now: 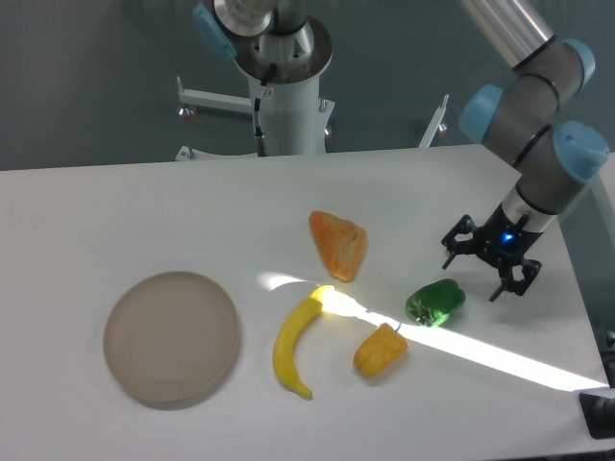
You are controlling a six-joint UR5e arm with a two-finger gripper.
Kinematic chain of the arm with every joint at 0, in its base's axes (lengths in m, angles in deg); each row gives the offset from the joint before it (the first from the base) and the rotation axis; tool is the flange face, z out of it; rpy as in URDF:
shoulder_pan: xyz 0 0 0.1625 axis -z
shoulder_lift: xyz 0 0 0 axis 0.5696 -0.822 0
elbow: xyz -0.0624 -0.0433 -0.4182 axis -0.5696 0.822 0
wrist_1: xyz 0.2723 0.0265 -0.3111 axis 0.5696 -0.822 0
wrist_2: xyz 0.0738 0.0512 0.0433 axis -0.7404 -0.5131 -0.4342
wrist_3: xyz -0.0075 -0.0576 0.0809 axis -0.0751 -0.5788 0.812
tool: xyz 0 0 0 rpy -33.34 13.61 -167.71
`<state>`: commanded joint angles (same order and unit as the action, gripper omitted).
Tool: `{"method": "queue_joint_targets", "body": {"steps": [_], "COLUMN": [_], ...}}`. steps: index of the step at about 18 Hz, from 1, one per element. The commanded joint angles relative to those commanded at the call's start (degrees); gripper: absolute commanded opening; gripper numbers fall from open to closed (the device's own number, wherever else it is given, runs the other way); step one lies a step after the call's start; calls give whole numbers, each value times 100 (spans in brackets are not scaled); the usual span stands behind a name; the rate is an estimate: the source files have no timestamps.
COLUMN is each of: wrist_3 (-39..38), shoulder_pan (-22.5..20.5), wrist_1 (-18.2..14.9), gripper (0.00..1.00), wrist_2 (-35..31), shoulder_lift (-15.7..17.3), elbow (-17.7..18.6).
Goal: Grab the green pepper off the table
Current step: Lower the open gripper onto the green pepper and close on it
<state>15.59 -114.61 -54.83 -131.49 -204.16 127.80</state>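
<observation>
1. The tool [483, 268] hangs over the desk [144, 211] with its fingers spread wide. It holds nothing and touches none of the objects.
2. The green pepper [436, 302] lies on its side on the desk, just beside the tool at the tool's 8 o'clock. A narrow strip of bare desk shows between them.
3. A bright band of sunlight crosses the desk and runs under the pepper, so its lower edge is hard to read.
4. Other items near the pepper: a small yellow-orange pepper [381, 351] near it at 8 o'clock, a banana [295, 340] farther off at 9 o'clock, and an orange pepper [339, 244] at 10 o'clock. A round beige plate [171, 337] sits well apart, toward the left side of the desk.
5. Handling, as a judgement: the pepper looks like a light, hollow toy. Its skin is glossy and lumpy, so it is likely slippery and liable to roll or squirt out under an off-centre pinch.
6. Recommended hold: across the widest part of the body, with the fingers on opposite flanks, away from the stem end. The grasp has not yet begun.
</observation>
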Motion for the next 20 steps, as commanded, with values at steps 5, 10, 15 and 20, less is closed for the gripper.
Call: {"method": "queue_joint_targets", "body": {"steps": [5,10,15,20], "wrist_3": [-9,-70,-255,-255], "shoulder_pan": [53,228,264,264], "wrist_1": [35,184,299,299], "gripper": [100,100,100,92], "wrist_2": [9,9,9,9], "shoulder_lift": [9,-44,-53,-79], "elbow": [79,114,149,115]}}
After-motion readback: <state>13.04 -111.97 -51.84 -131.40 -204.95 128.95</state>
